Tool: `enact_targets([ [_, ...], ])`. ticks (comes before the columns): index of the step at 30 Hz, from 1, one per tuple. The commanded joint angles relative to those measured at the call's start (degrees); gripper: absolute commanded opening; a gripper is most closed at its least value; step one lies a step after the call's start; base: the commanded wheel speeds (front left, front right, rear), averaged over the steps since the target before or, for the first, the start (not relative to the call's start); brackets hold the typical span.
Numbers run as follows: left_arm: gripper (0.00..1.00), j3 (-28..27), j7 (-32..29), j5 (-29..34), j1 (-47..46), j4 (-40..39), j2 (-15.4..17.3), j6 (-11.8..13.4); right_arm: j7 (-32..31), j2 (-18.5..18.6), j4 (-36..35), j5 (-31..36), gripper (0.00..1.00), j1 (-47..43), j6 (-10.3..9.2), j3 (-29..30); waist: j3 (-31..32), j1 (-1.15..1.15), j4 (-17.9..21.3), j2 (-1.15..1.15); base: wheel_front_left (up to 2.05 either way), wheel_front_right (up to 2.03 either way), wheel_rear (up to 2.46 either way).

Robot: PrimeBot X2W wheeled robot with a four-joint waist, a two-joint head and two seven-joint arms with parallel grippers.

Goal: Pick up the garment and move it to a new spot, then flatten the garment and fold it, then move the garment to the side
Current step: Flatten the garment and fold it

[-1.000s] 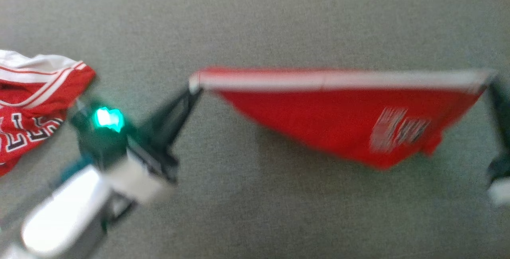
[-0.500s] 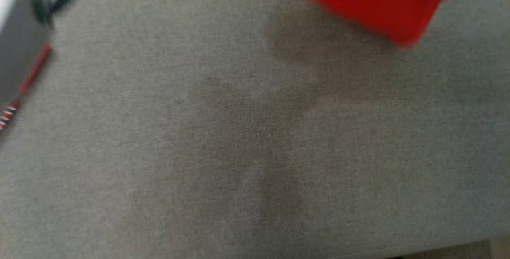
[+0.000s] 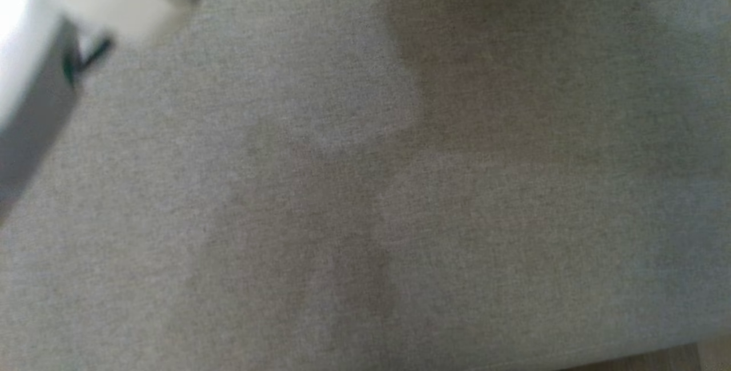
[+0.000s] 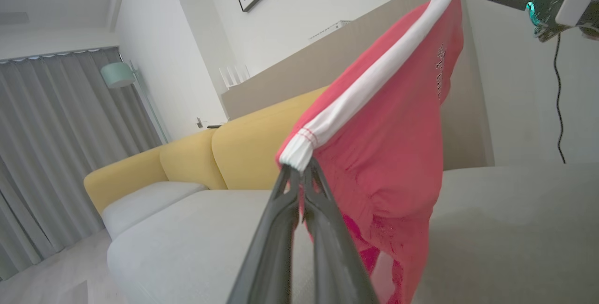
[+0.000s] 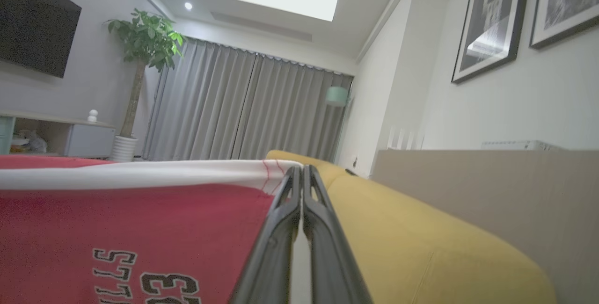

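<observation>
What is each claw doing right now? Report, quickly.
Left claw: closed, gripping one end of the white waistband of the red shorts.
Right claw: closed, gripping the other end of the white waistband.

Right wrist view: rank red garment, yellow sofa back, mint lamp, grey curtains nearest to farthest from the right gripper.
1. The red garment, pinched in the right gripper, on its left.
2. The yellow sofa back, right and ahead.
3. The mint lamp and grey curtains, far ahead; too close to call.
</observation>
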State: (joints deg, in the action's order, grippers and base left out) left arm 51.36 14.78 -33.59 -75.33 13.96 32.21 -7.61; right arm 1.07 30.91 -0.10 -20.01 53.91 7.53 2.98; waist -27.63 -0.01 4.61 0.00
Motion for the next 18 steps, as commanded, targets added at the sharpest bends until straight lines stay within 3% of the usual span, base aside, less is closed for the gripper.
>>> enact_targets([
  [1,0.00,-3.06,0.18,1.02,3.06,-3.28,4.62,0.88,-0.01,-0.74,-3.34,0.23,0.00,-6.70,-0.04,1.65,1.17,0.01,-0.21,0.00,0.00,0.00,0.00],
  [6,0.00,-2.54,0.20,2.17,23.47,-15.01,7.91,5.77,-0.49,-7.30,-13.19,0.88,0.00,-28.17,-0.04,6.71,4.74,0.01,-1.22,0.00,0.00,0.00,0.00],
  [11,0.00,-0.08,0.21,2.08,39.56,-21.21,7.83,9.60,0.23,-14.78,-19.90,1.69,0.00,-45.42,-0.04,11.24,6.87,0.01,-1.75,0.00,0.00,0.00,0.00],
  [13,0.00,0.52,0.21,1.70,44.86,-22.76,7.37,10.82,0.58,-17.28,-21.83,1.29,0.00,-50.57,-0.04,11.41,7.46,0.01,-1.39,0.00,0.00,0.00,0.00],
  [18,0.00,1.39,0.21,0.91,52.37,-24.85,6.10,11.97,1.59,-18.98,-22.52,0.78,0.00,-56.69,-0.04,11.05,8.29,0.01,-0.78,0.00,0.00,0.00,0.00],
])
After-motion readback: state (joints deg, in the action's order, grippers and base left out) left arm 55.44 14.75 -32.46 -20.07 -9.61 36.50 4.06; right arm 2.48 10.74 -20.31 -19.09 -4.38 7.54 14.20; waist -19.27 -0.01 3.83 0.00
